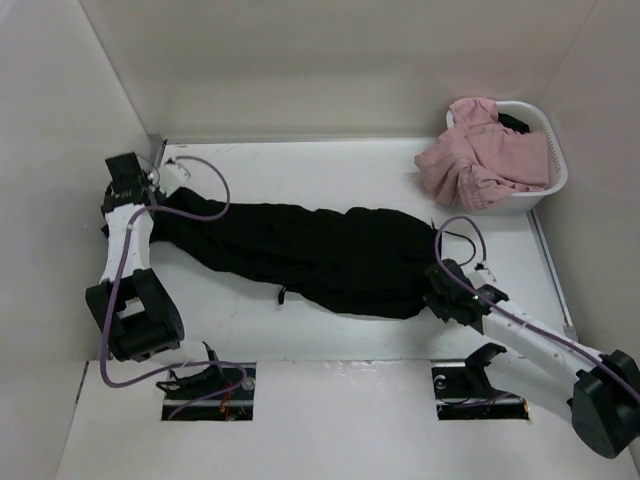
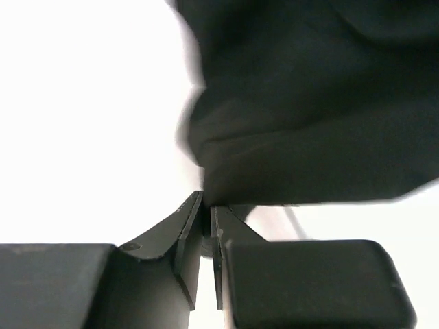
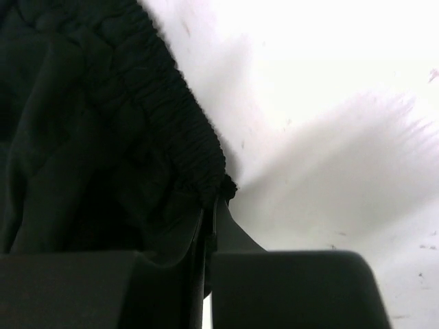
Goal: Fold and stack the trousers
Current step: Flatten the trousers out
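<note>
Seeing left arm reaching to the far-left corner, left gripper (image 1: 160, 203) (image 2: 206, 205) pressed together on a leg end of the trousers (image 1: 320, 250) (image 2: 309, 103). Right arm low, right gripper (image 1: 437, 295) (image 3: 214, 202) pinching the elastic waistband (image 3: 185, 137). Trousers stretched lengthwise across white table (image 1: 350, 170). Basket (image 1: 555, 180) holding pink garment (image 1: 485, 150) far right, pale walls around.

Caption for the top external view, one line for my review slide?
Left fingers and right fingers pinch opposite ends of the black trousers laid across the table; pink garment spilling from basket.
</note>
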You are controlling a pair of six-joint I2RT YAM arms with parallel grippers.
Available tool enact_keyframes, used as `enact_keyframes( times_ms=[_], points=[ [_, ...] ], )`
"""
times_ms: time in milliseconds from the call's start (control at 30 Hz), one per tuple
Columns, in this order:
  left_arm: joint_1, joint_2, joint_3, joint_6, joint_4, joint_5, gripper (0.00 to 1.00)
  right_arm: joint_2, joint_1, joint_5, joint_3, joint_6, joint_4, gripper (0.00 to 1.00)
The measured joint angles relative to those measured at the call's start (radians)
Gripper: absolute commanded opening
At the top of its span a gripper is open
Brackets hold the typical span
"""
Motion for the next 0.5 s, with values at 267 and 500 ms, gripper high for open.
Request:
enact_keyframes(
  times_ms=[267, 500],
  points=[
    [-0.132, 0.233, 0.582, -0.024, -0.054, 0.037, 0.24, -0.189, -0.121, -0.006, 0.162, -0.204, -0.114, 0.0],
    [-0.247, 0.679, 0.988, -0.098, -0.059, -0.005, 0.46, -0.153, -0.161, -0.066, 0.282, -0.369, -0.127, 0.0]
  ],
)
